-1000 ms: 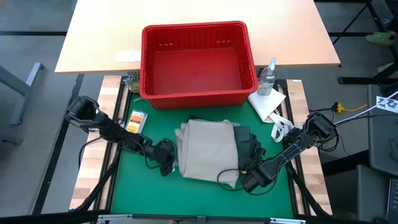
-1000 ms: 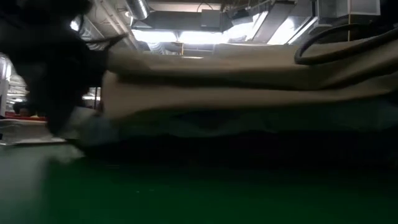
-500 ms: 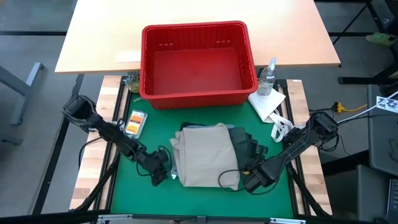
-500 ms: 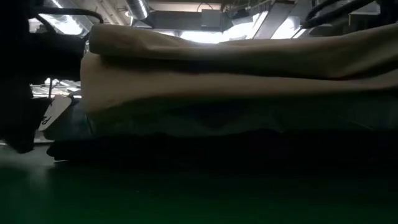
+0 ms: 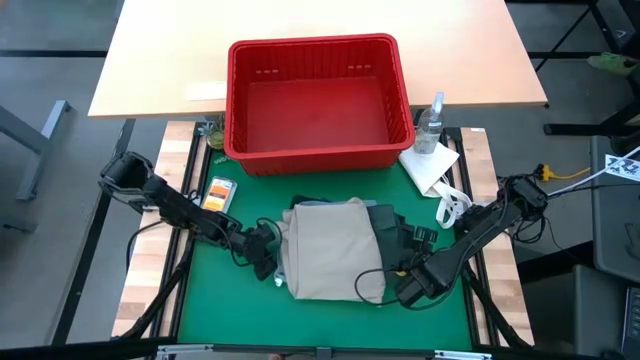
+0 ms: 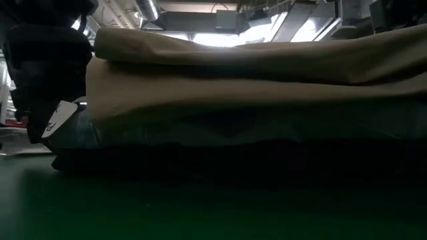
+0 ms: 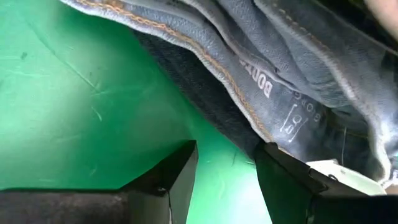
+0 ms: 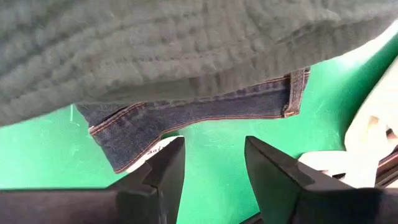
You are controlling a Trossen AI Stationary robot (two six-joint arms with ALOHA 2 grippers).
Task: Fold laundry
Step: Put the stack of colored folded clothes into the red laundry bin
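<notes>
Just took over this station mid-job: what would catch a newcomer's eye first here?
The stack of folded garments at the middle of the green mat, with a beige khaki piece on top and light blue denim and dark navy jeans beneath. The left tool and right tool flank it, both open. Behind stands an empty red plastic basket.

- Stack of folded laundry fills the frame, resting on green mat [image 6: 133, 207].
- Top layer: beige khaki piece [image 6: 253, 73], folded edge rounded at one end.
- Beneath it: thin band of light blue denim [image 6: 167, 132].
- Bottom: dark navy jeans [image 6: 233, 163], touching mat.
- White tag [image 6: 58, 118] at stack's end.
- Dark arm [image 6: 47, 60] beside stack; fingers indistinct.
</notes>
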